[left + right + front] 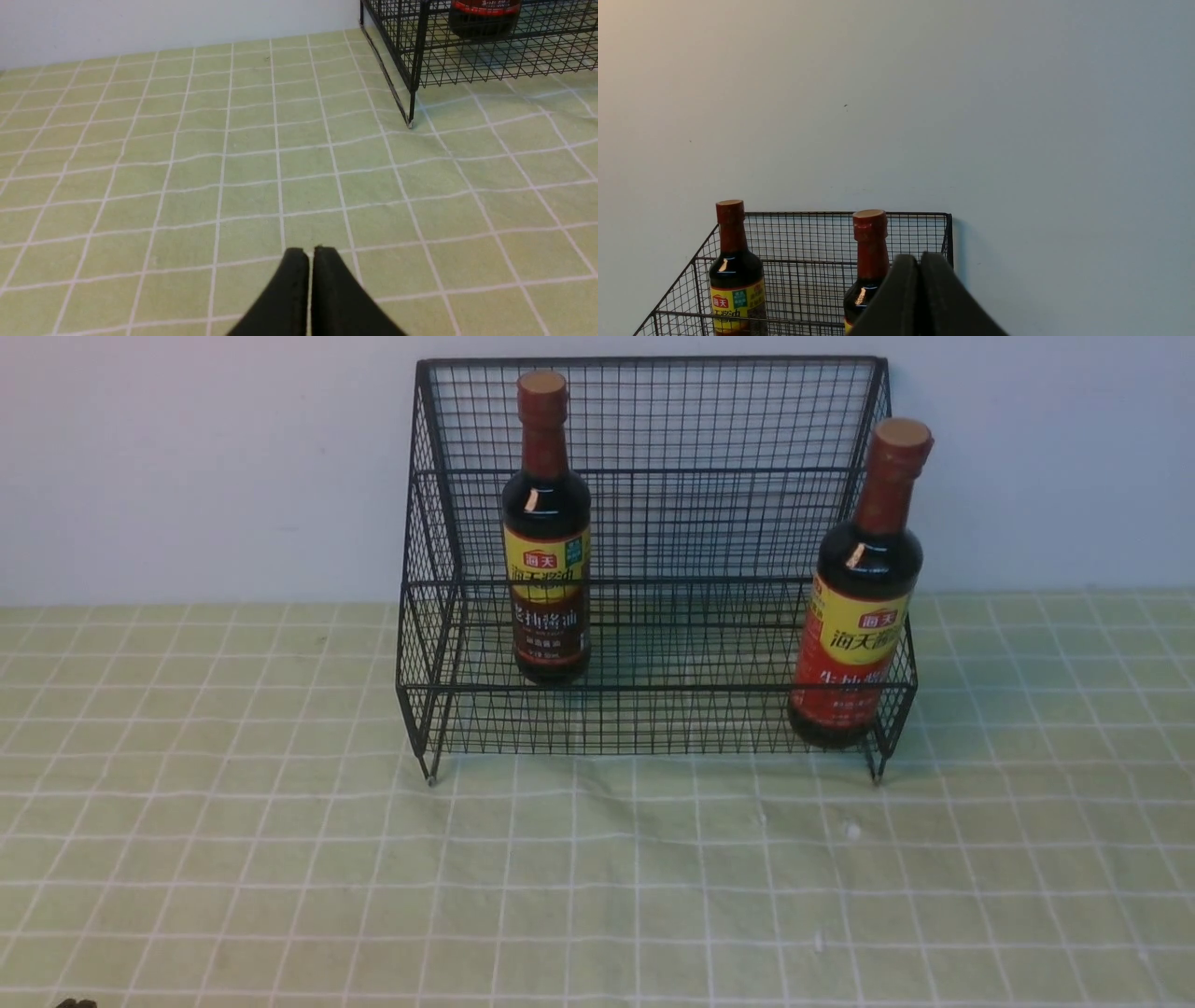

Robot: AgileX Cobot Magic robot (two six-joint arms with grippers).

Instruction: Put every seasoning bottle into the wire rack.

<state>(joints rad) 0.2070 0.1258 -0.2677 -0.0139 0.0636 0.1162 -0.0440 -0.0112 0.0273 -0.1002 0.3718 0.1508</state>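
Under our arms we see a green checked tablecloth [280,859] meeting a pale wall [187,457]; our left gripper [310,252] and right gripper [919,259] are pressed closed, empty.

Surface: table under a pale green cloth [280,859] with a white grid pattern; cloth slightly rumpled in front of the rack.
Standing on it: black wire rack [653,523], resting on short legs, set at the far side close to the wall.
Rack legs: two front feet visible touching the cloth; one front foot also seen in the left wrist view, wire rack [416,84].
Marks: a few small white specks on the cloth [187,186] near the rack's front.
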